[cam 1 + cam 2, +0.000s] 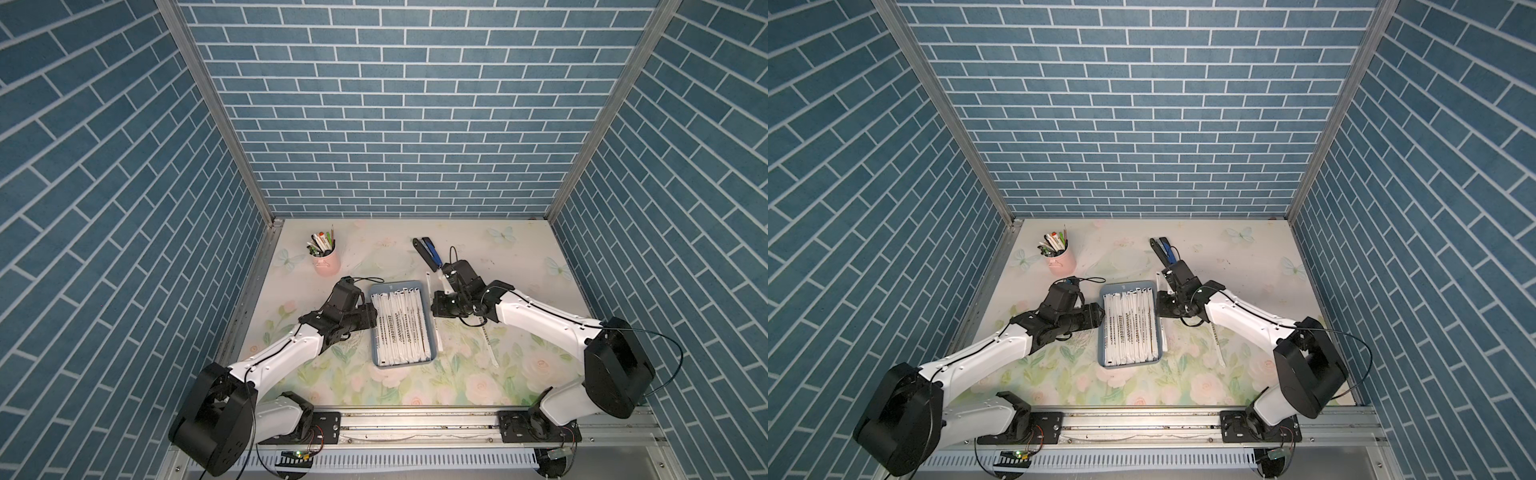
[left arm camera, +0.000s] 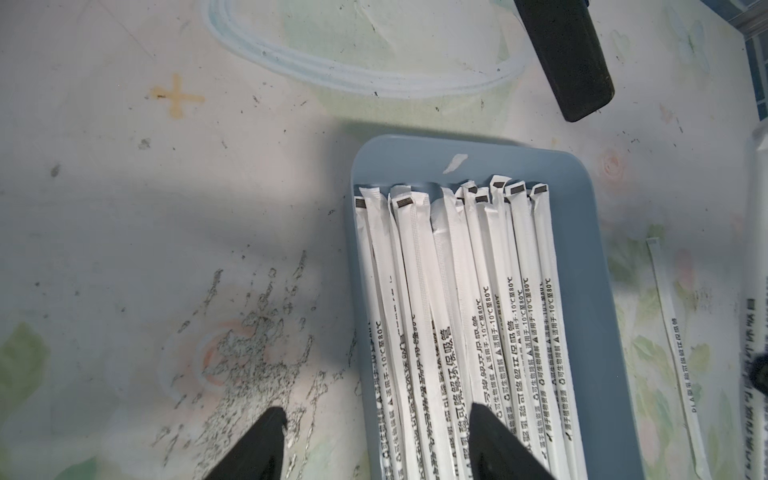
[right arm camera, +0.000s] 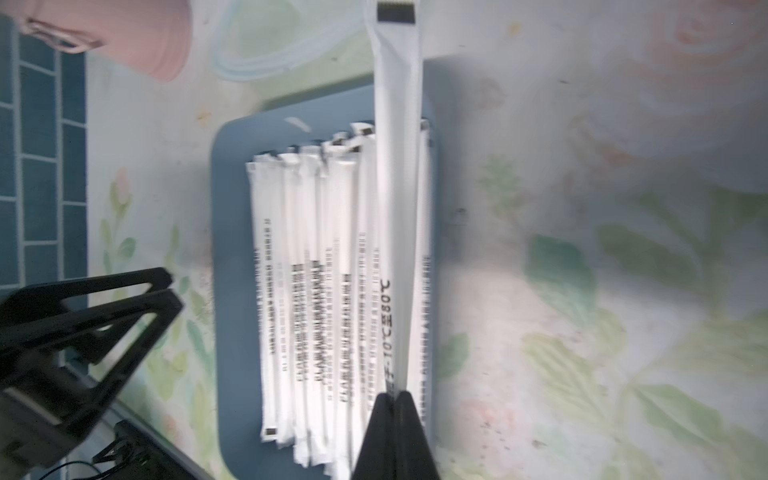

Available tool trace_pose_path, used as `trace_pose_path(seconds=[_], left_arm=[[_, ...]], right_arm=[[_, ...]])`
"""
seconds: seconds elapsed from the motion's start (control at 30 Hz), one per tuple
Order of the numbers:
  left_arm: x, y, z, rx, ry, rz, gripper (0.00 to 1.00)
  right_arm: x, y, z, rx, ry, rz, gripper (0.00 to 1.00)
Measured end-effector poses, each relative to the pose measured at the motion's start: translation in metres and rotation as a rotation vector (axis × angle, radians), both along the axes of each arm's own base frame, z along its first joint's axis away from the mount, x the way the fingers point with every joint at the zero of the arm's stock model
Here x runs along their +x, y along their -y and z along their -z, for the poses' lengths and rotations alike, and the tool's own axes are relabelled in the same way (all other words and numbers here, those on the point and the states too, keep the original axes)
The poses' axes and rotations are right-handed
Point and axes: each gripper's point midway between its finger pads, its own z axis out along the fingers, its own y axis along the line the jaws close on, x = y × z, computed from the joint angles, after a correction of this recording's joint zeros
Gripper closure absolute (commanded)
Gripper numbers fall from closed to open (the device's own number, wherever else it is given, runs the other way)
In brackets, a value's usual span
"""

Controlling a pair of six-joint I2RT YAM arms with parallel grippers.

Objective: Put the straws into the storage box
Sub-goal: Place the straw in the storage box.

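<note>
Right wrist view showed the right gripper (image 3: 395, 401) pinched fully closed on one held straw (image 3: 397, 174), gripped partway along its length so that the free part ran straight ahead of the jaws. The storage box (image 3: 232, 291) lay below and mostly to the robot's left of that claw. The held straw's long axis ran parallel with the straws (image 3: 316, 270) packed lengthwise in the box. It seemed to hang over the box's right-hand edge, so the coming move looked like a small shift leftward and a lowering, with no turning needed. The right arm was plainly the one placed for it. The left gripper (image 2: 376, 415) stood wide open and empty, straddling the box's left rim with one jaw over the table (image 2: 166, 208) and the other over the packed straws. Height above the box was hard to judge, the wrist picture being blurred. In a top view a white strip (image 1: 439, 338) just beside the right rim might have been the held straw's near end or a separate one — I could not tell. A loose straw (image 1: 490, 345) lay farther right on the table.
</note>
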Motion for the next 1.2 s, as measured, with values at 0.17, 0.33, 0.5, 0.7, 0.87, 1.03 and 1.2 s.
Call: trace_pose_path(seconds=[0.17,0.33,0.5,0.7,0.87,1.03,1.2], left_arm=[[-0.001,0.005,-0.013,-0.042,0.025,0.016,0.27],[0.001,0.017,-0.031,-0.119,0.075,0.052,0.28],[-0.004,0.022,-0.027,-0.135,0.065,0.076,0.27],[-0.006,0.028,-0.028,-0.138,0.069,0.096,0.27],[-0.008,0.032,-0.027,-0.138,0.066,0.108,0.28],[-0.009,0.033,-0.027,-0.137,0.065,0.113,0.27],[-0.009,0.033,-0.027,-0.136,0.066,0.114,0.28]], right_arm=[[0.002,-0.026,0.018,-0.076,0.033,0.003,1.0],[0.007,-0.018,0.048,-0.177,0.024,0.04,1.0],[0.01,-0.014,0.056,-0.206,0.027,0.06,1.0],[0.009,-0.017,0.066,-0.214,0.011,0.058,1.0],[0.005,-0.019,0.079,-0.232,-0.01,0.046,0.97],[0.004,-0.019,0.08,-0.231,-0.016,0.052,0.85],[0.004,-0.018,0.079,-0.231,-0.019,0.059,0.8]])
